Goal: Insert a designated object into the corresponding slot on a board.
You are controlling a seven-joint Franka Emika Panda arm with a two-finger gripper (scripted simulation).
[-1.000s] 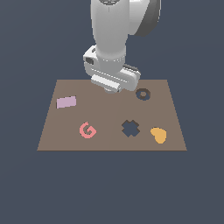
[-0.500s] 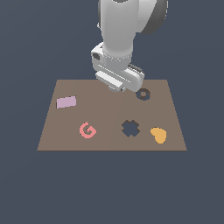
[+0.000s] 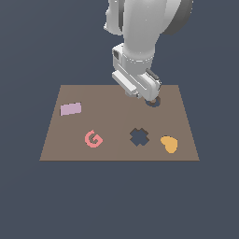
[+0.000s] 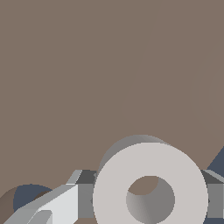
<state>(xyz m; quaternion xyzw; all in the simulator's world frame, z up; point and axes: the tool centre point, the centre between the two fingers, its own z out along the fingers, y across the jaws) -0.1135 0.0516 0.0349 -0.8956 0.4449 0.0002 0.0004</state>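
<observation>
In the wrist view the designated object (image 4: pixel 113 189), a light grey-white ring with a round centre hole, sits between the two grey fingers (image 4: pixel 83 199) of my gripper (image 4: pixel 148 199), which is shut on it. It hangs just above the brown board (image 4: pixel 109 65). A dark curved patch of the slot (image 4: pixel 25 196) shows beside one finger. In the exterior view the gripper (image 3: pixel 151 97) stands low beside the slot (image 3: pixel 153 103) near the board's (image 3: pixel 107 126) far right part and covers only its far edge. The ring itself is hidden there.
On the board lie a lilac rectangle (image 3: pixel 71 108), a pink G (image 3: pixel 93 139), a dark cross-shaped cut-out (image 3: pixel 139 137) and an orange heart (image 3: pixel 169 144). The board's far edge runs just behind the gripper.
The arm has carried the ring toward the exterior view's right, from the board's far middle to just left of the ring-shaped slot.
</observation>
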